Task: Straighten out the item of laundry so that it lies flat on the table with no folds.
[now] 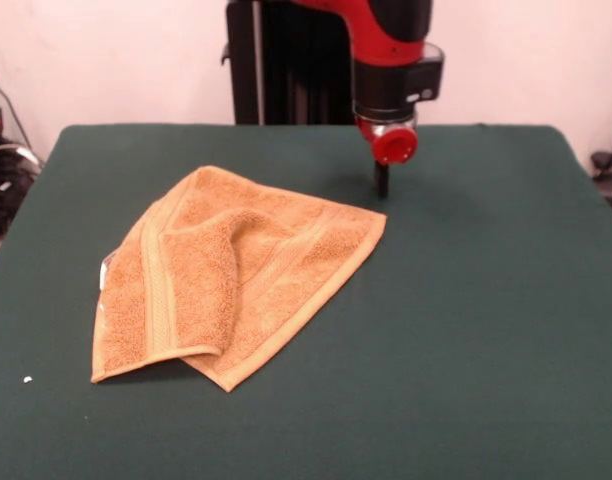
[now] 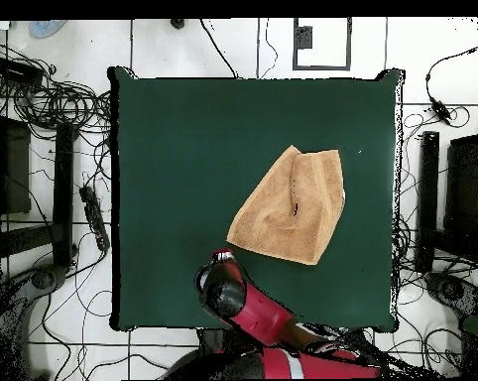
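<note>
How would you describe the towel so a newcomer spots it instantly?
Start at the dark green table that fills the view. Near its middle, beside the red and black arm's gripper, lies the golden-tan terry towel. It is the only cloth item there, crumpled, with one side folded over itself.

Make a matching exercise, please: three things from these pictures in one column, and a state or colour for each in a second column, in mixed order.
Column 1:
1. towel
2. table
3. gripper

Column 2:
A. dark green, bears the cloth
B. golden-tan, folded over itself
C. beside the cloth's far corner, holding nothing

Pairs: 1-B, 2-A, 3-C
</note>
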